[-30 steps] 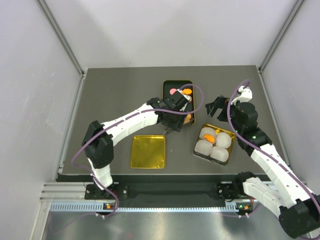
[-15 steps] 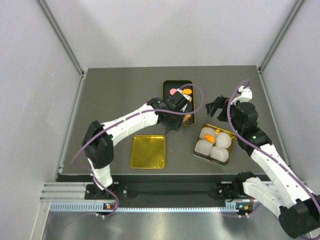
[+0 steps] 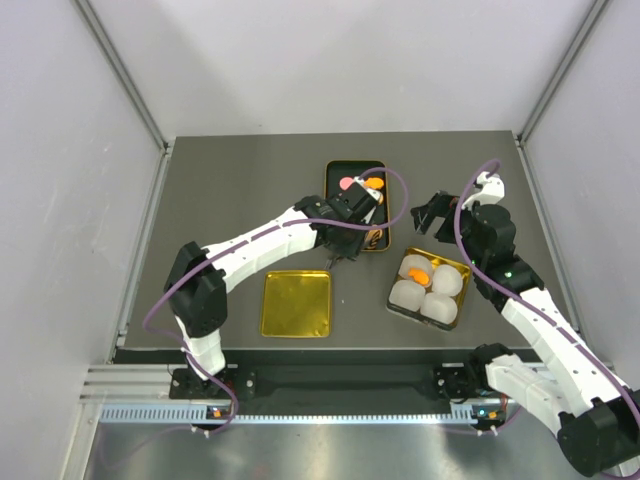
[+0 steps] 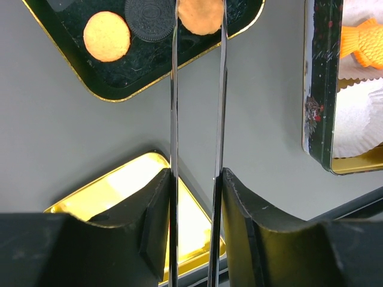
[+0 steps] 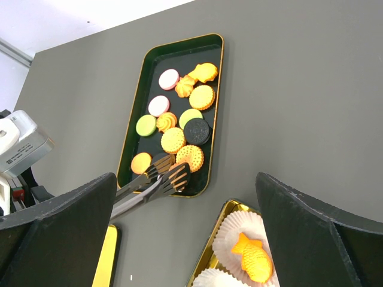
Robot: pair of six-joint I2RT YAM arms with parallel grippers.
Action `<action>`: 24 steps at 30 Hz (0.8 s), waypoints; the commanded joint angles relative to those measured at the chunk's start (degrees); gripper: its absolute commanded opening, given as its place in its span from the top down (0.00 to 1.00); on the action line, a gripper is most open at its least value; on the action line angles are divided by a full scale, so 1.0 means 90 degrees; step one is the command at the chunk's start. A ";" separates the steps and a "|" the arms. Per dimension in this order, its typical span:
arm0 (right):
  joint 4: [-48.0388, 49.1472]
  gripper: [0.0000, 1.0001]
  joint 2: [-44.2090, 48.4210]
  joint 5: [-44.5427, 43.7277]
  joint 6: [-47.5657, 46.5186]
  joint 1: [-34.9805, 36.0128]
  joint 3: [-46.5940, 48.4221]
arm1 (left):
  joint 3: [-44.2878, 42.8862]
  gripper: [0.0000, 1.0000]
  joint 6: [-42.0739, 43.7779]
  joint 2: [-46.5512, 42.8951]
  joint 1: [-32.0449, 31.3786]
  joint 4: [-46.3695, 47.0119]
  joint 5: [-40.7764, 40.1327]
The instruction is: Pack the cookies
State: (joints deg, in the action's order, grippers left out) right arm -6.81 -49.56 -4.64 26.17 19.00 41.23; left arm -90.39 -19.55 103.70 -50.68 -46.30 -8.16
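L gripper [image 4: 196,179]: fingers [image 4: 157,203] partly closed, pressed on both arms of a pair of metal tongs [image 4: 173,89], so it's gripping the tongs. Tong blades are near-parallel w/ a narrow gap. The tips reach into the dark gold-rimmed tray [image 5: 214,113] and sit either side of an orange cookie [image 4: 200,15]. Can't tell if it's actually pinched, as the view cuts off at the top.

The other cookies [image 5: 173,140] lie loose in that tray at mid-back of the table [image 3: 230,190]: orange, pink, green, two black.

R gripper [image 3: 432,213]: fingers spread wide, nothing between them, hanging just right of the tray and behind the tin [image 4: 317,89] of white paper cups. One cup has an orange fish-shaped piece [image 5: 254,257]. A gold square lid [image 3: 296,303] is near the front edge.
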 commanded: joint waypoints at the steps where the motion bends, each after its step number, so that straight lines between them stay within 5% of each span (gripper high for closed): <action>1: 0.0239 0.00 0.0019 0.0018 0.0031 -0.0012 0.0145 | -0.0299 0.60 0.0082 -0.0165 -0.0014 0.0155 -0.0148; 24: 0.0249 0.00 0.0009 -0.0031 0.0022 -0.0031 0.0116 | -0.0318 0.60 0.0141 -0.0370 -0.0004 0.0155 -0.0255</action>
State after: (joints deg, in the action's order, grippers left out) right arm -6.79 -49.63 -4.67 26.17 18.98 41.23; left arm -90.72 -19.25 103.66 -50.68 -46.46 -8.84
